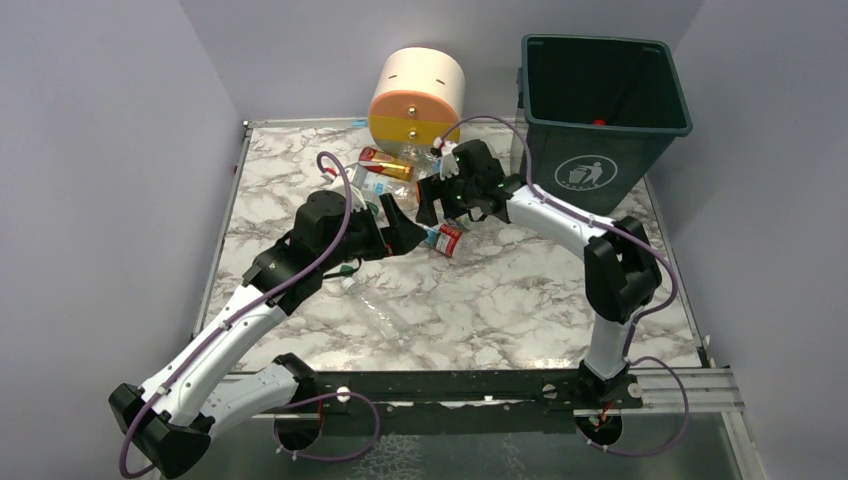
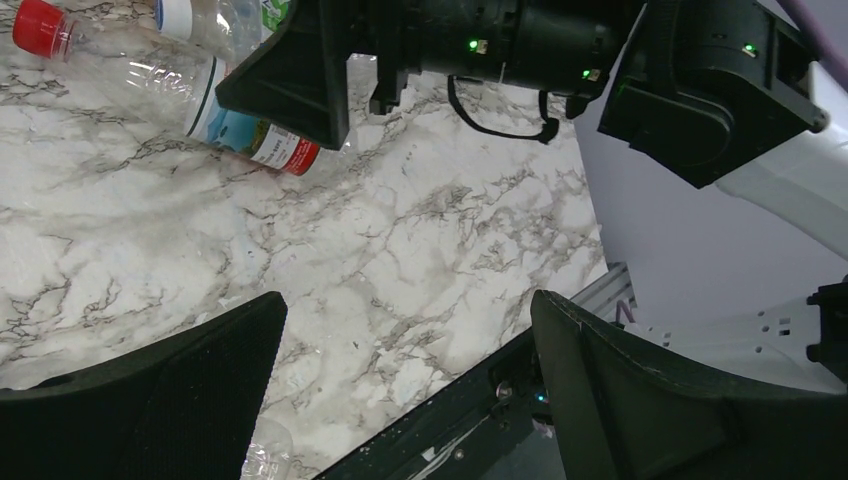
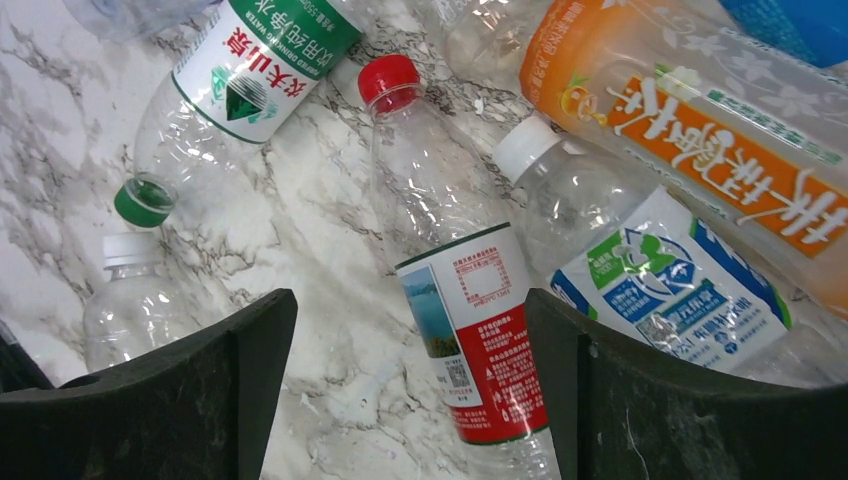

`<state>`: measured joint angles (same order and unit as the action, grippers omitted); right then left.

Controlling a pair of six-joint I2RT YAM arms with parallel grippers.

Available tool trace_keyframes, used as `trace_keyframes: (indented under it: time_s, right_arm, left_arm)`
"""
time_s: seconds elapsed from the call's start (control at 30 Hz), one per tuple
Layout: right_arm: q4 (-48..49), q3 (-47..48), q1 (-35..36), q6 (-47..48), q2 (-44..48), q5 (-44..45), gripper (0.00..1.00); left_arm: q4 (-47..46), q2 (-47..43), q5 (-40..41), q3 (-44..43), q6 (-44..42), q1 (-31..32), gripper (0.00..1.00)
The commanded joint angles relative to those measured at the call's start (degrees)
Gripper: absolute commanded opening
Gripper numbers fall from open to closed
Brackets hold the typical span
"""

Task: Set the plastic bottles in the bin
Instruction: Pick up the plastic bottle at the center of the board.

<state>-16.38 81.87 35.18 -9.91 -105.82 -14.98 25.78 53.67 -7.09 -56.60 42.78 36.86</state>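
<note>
progress: early, most plastic bottles (image 1: 385,170) heaped on tabletop (image 1: 520,290) near the bin (image 1: 640,150) (red speck inside, perhaps one) | right end effector (image 3: 410,335) spread above red-capped bottle (image 3: 470,320), not gripping | left end effector (image 2: 405,340) wide apart, empty

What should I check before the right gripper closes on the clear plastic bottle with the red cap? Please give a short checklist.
1. Right gripper open: ok.
2. Red-capped clear plastic bottle between its fingers: not yet.
3. Neighbours clear: cannot tell; white-capped clear bottle runs behind one finger.
4. Left gripper open, empty: ok.
5. Grippers well apart: not ok; they are close.
6. Dark green square plastic bin upright, mouth free: ok.
</note>
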Motion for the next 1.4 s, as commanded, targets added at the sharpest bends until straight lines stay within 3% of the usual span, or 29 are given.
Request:
trace_keyframes:
  time_s: [0.0, 0.9, 1.1, 1.37]
  right_arm:
    - [0.1, 2.7, 1.9, 2.2, -2.9, 4.1, 0.86]
    - [-1.5, 1.8, 4.9, 4.0, -11.7, 10.1, 0.84]
    - [-1.7, 1.4, 5.0, 4.0, -10.3, 10.1, 0.68]
    - [-3.0, 1.0, 5.0, 4.5, -4.9, 10.3, 0.67]
  left_arm:
    - [-1.4, -1.5, -0.6, 0.2, -0.4, -0.1, 0.99]
    - [-1.3, -3.4, -0.5, 3.1, -0.1, -0.1, 0.99]
    - [-1.3, -3.5, -0.5, 3.2, -0.2, -0.1, 0.99]
    - [-1.3, -3.4, -0.6, 3.2, -0.1, -0.1, 0.99]
